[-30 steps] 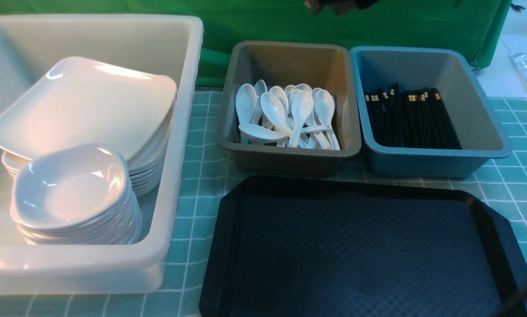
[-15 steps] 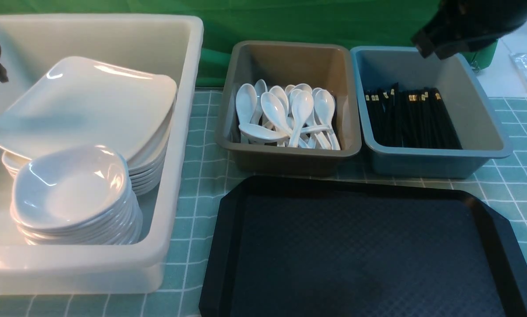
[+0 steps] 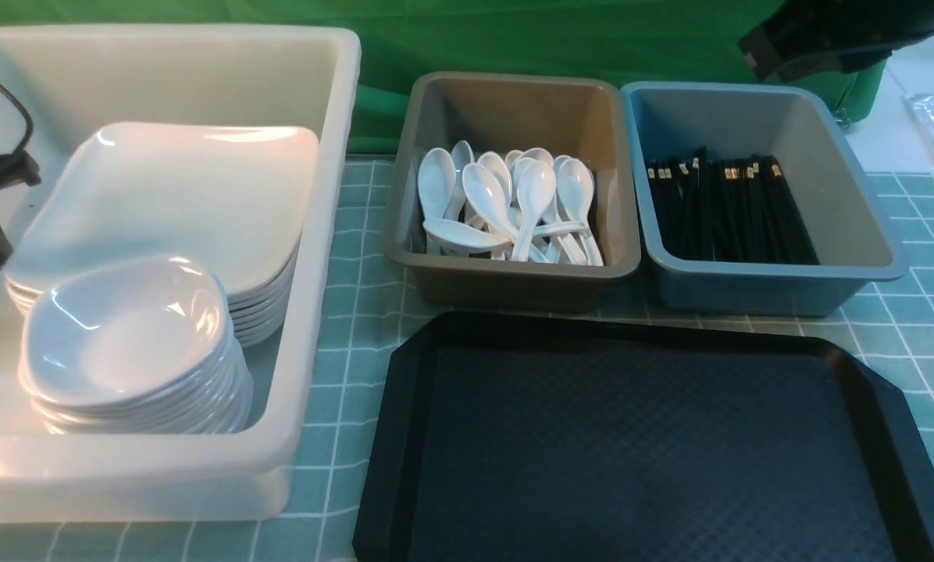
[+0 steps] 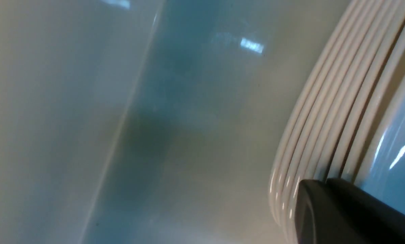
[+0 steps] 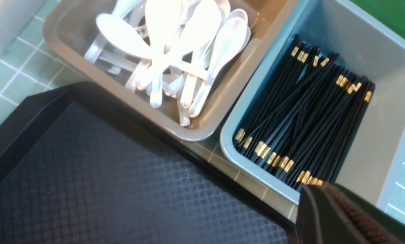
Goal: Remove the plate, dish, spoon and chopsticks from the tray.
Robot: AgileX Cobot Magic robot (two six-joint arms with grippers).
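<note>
Here, my left gripper is clenched beside the large, glossy white, squarish plates, stacked in the deep white plastic tub. Small, rounded white dishes are stacked there too, nearer me. My right gripper, also clenched, hovers near the blue-grey plastic tub of slim black, gold-banded chopsticks. Glossy white soup spoons lie in the brown plastic tub, beyond the flat black plastic tray.

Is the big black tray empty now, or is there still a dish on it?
Empty, as far as the front view shows: the black tray has only bare textured surface showing, though its near edge is cut off.
</note>
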